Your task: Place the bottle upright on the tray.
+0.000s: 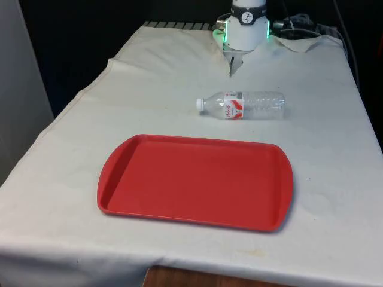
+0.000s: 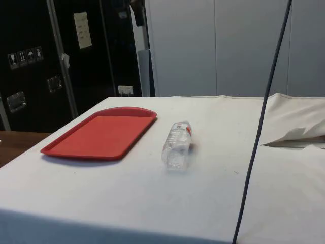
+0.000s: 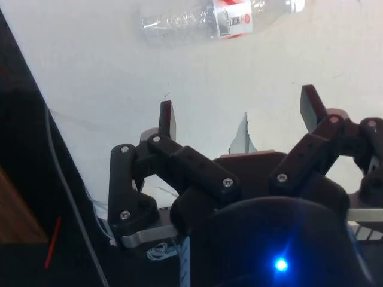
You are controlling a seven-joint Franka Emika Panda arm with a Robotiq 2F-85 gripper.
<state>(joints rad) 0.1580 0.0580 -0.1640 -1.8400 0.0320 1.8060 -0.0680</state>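
Counter (image 1: 335,149): draped in a white cloth, creased and folded near its far end, carrying a tray and a bottle.
Tray (image 1: 119,173): red, rectangular with rounded corners and a raised rim, flat on the cloth in the near half of the front view; nothing rests inside it. In the side view it (image 2: 76,147) lies toward the picture's left edge.
Bottle (image 1: 242,105): clear plastic with a red-and-white label and a white cap, lying on its side on the cloth just beyond the tray's far rim, apart from it, cap toward the front view's left. From the side it (image 2: 176,145) lies lengthwise beside the tray, not touching it.
Claw (image 3: 239,116): black, two fingers (image 3: 167,119) spread wide and released, grasping nothing, poised high above the table, on the tray's side of the bottle (image 3: 197,21).
Cable (image 2: 259,137): dark, hanging across the side view's right half.
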